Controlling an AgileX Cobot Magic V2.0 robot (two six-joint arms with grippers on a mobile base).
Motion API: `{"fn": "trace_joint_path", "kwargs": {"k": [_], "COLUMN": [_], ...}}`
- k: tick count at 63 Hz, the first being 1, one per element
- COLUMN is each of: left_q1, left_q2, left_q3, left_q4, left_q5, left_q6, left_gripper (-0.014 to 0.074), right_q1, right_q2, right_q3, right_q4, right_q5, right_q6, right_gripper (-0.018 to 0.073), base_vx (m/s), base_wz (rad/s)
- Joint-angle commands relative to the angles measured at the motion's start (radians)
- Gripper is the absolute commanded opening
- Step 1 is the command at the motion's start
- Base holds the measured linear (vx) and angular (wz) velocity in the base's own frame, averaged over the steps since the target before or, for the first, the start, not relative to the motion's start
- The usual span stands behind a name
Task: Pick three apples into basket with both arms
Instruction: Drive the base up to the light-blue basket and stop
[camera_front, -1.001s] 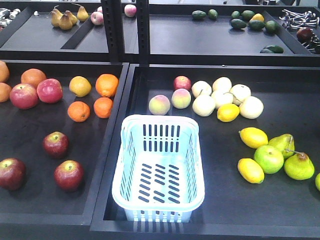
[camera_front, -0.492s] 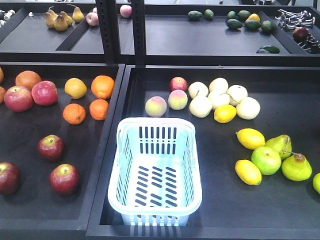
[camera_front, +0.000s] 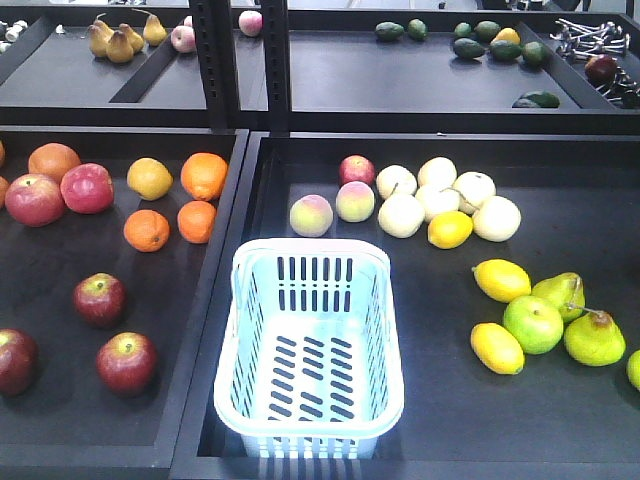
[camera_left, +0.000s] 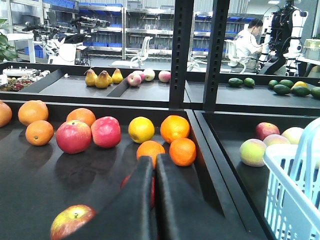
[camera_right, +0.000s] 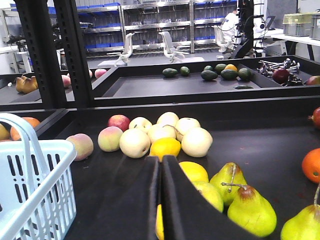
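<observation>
Apples: three dark maroon ones lay in the left tray (camera_front: 50, 250), none yet in the basket (camera_front: 310, 246). We logged the far apple (camera_front: 99, 298), the near apple (camera_front: 126, 362) and a third apple (camera_front: 14, 360) cut off by the left edge of the front view, all well apart from one another. The basket stood empty at the near left of the right tray (camera_front: 450, 410), just beside the divider between the trays.

Left gripper (camera_left: 152, 161): jaws pressed together, nothing held. It pointed over the left tray, with one dark apple partly hidden behind its fingers. Right gripper (camera_right: 160, 160): likewise clenched and empty, over the lemons (camera_right: 192, 172) and pears (camera_right: 250, 210) of the right tray, well apart from the targets. Neither gripper showed in the front view.

Judgement: the step in hand was the first reach, not yet begun, and we rated the left arm best placed for it. To do it well, we noted:
- Spread the jaws fully before descending.
- Centre over the apple and close across its widest part, since round fruit would likely roll from a glancing touch.
- Stay clear of the pink-red apples (camera_front: 87, 187) and oranges (camera_front: 203, 175) farther back.
- Bring the right arm across above the basket, clearing its handle.
</observation>
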Motion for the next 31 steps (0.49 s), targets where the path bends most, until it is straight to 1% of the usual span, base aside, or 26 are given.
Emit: {"fn": "trace_joint_path", "kwargs": {"k": [1,31], "left_q1": [0.002,0.002], "left_q2": [-0.003,-0.003], "left_q3": [0.004,0.004], "left_q4": [-0.001,-0.001], "left_q5": [-0.076,-0.076], "left_q6": [-0.002,-0.002], "left_gripper": [-0.0006,-0.0006], "right_q1": [-0.003,-0.003], "right_q2": [-0.003,-0.003], "right_q3": [0.013,0.013], "right_q4": [-0.003,-0.003], "right_q5": [-0.069,-0.069], "right_q6": [-0.01,-0.01], "right_gripper": [-0.0009,-0.0009], "base_vx": [0.01,0.02], "base_wz": [0.0,0.0]}}
